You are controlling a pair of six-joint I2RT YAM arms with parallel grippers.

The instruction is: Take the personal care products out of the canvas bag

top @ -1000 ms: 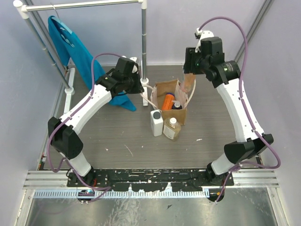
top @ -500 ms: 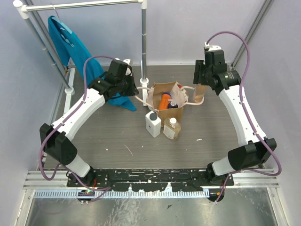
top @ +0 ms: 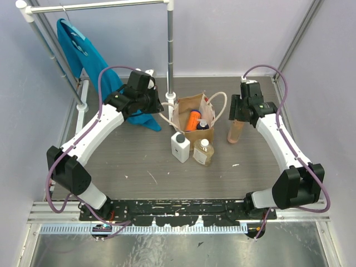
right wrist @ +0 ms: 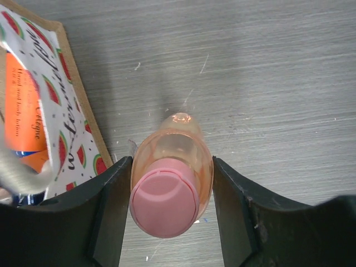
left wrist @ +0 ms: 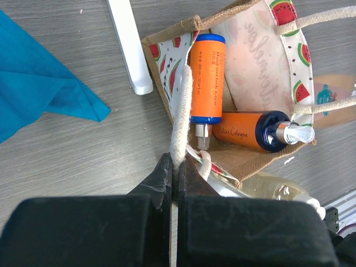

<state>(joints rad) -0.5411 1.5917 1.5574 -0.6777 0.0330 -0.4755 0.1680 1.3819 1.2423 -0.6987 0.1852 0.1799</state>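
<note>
Nearest, the white bottle (top: pixel 179 147) and amber bottle (top: pixel 203 152) stand on the surface (top: pixel 139 161) just in front of the bag (top: pixel 183 113). To the bag's right, the right pincer (right wrist: pixel 171 172) grips the pink bottle (top: pixel 236 132) upright, its base at or just above the surface. Best to lower it straight, let it settle, then part the jaws without nudging it. Farther left, the left pincer (left wrist: pixel 175 164) is clamped on the bag's cord (left wrist: pixel 181 111), steadying it. Two orange bottles (left wrist: pixel 207 78) lie inside.

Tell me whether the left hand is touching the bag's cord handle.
Touching. The left wrist view shows the left hand pinched shut on the cord handle.
</note>
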